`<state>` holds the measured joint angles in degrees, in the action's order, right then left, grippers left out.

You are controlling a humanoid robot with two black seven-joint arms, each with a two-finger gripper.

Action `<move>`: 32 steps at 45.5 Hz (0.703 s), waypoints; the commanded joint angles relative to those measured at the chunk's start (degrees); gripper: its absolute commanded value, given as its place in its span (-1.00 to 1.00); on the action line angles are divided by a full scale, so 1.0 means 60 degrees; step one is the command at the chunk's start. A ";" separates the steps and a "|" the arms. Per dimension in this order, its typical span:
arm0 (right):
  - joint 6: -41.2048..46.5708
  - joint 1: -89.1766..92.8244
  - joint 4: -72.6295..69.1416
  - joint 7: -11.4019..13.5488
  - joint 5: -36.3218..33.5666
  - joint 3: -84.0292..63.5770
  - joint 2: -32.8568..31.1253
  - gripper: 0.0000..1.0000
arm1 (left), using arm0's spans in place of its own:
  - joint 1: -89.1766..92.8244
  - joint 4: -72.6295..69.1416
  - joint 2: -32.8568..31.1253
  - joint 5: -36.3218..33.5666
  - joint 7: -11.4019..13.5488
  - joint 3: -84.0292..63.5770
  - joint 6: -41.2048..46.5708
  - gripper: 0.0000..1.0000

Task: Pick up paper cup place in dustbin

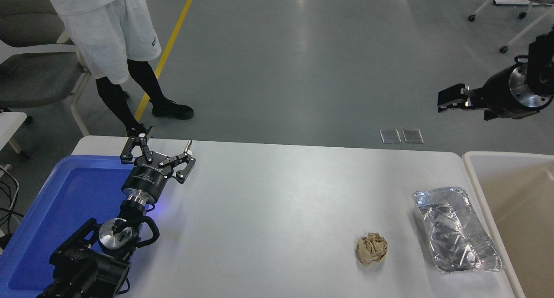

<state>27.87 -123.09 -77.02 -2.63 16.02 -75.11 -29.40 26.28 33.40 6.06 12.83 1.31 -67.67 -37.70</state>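
- No paper cup shows on the bench (268, 202) or in the visible part of the dustbin (476, 176).
- Right gripper (446, 102) hangs high beyond the bench's far right corner, seemingly closed, empty.
- Left gripper (162, 148), spread open, sits parked at the far left corner.

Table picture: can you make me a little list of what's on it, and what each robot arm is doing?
table: white
left side: blue plastic tub
right edge: beige dustbin, only partly in view
beside the dustbin: shiny foil tray
left of the tray: crumpled paper ball, apart from it
paper cup: not seen anywhere in this picture
left gripper: parked by the tub, fingers spread open
right gripper: up in the air above the floor beyond the table, pointing left, holding nothing visible
person: standing past the far left corner
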 commanded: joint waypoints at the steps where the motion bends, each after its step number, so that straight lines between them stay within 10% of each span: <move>1: 0.1580 -0.0915 -0.1152 -0.0001 0.0508 -0.0241 -0.0462 1.00 | 0.0000 0.0001 0.0000 0.0001 0.0002 0.0000 0.0000 0.98; 32: 0.2797 -0.1736 -0.1944 0.0014 0.0713 -0.0519 -0.0858 1.00 | 0.0000 0.0001 0.0000 0.0001 0.0002 0.0000 0.0000 0.98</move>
<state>43.48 -132.74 -87.94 -2.57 19.64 -77.98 -34.13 26.28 33.40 6.06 12.83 1.31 -67.69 -37.70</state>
